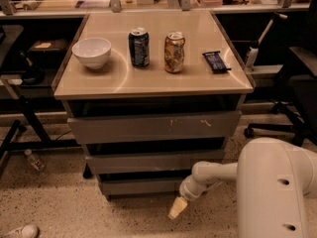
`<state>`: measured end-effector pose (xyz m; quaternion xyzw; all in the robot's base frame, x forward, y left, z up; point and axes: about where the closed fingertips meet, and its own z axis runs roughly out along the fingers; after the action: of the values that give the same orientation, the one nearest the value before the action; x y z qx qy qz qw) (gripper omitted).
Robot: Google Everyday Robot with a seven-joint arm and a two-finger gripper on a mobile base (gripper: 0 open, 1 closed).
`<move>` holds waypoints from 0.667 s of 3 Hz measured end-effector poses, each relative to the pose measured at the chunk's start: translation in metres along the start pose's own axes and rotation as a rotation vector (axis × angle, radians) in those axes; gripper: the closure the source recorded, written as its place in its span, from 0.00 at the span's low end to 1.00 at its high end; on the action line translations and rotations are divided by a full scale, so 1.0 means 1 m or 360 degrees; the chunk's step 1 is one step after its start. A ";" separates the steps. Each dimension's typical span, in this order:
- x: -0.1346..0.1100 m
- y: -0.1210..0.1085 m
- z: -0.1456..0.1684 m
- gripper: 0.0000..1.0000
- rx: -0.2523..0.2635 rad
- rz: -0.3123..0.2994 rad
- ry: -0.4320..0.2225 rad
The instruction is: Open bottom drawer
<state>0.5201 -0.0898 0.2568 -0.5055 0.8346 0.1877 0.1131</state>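
The bottom drawer (141, 186) is the narrowest grey front, lowest of three under the beige table top, and it looks closed. Above it are the mid-width front (153, 161) and the widest front (153, 128) with white scratch marks. My gripper (178, 208) hangs from the white arm (210, 175) at the lower right. Its yellowish tip is just below and in front of the bottom drawer's right end, near the floor.
On the table top (99, 86) stand a white bowl (92, 52), a blue can (139, 46), a gold can (174, 52) and a dark snack bar (216, 62). A bottle (34, 160) and a shoe (20, 231) lie on the floor at left. A chair base (270, 128) is at right.
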 end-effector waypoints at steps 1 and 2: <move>0.000 0.000 0.000 0.00 0.0001 0.0000 0.0000; -0.006 -0.014 0.010 0.00 0.0063 -0.0006 -0.0021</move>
<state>0.5349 -0.0867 0.2466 -0.5035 0.8364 0.1741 0.1289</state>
